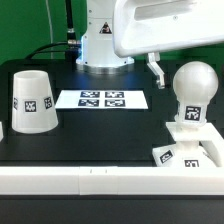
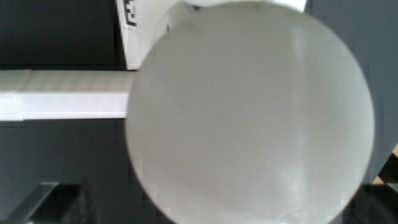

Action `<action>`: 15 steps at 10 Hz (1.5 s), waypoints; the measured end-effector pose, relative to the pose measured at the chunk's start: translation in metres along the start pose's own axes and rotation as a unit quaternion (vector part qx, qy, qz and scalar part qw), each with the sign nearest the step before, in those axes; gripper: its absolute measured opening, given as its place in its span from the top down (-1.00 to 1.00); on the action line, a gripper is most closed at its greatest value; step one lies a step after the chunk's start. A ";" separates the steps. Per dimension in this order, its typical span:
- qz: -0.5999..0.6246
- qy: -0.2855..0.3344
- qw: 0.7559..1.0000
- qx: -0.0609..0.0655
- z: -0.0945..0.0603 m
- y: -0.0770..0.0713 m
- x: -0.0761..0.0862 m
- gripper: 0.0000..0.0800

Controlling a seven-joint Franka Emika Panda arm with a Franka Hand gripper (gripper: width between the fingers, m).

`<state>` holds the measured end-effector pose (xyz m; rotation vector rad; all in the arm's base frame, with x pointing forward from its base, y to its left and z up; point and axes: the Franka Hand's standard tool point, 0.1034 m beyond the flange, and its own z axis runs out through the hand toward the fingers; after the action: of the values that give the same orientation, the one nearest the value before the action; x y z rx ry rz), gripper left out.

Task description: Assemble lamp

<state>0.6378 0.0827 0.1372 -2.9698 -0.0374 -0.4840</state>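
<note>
The white round bulb (image 1: pixel 192 84) stands upright on its neck on the flat square base (image 1: pixel 188 152) at the exterior view's right. The white cone shade (image 1: pixel 34 100) stands apart at the exterior view's left, a tag on its side. My gripper (image 1: pixel 165 72) hangs over the bulb, its fingertips at about the bulb's mid-height; one white finger (image 1: pixel 156 68) shows beside the bulb without touching it, and the other is hidden. In the wrist view the bulb (image 2: pixel 240 115) fills most of the picture, with the dark fingertips (image 2: pixel 50 203) far apart at the corners. The gripper is open and empty.
The marker board (image 1: pixel 102 99) lies flat between the shade and the bulb. A white raised ledge (image 1: pixel 90 181) runs along the table's front edge and also shows in the wrist view (image 2: pixel 63 95). The arm's base (image 1: pixel 100 45) stands at the back.
</note>
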 end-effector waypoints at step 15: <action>0.004 -0.212 0.977 0.032 -0.015 -0.009 -0.009 -0.75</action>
<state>0.6241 0.0894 0.1492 -2.9472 -0.0802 0.1576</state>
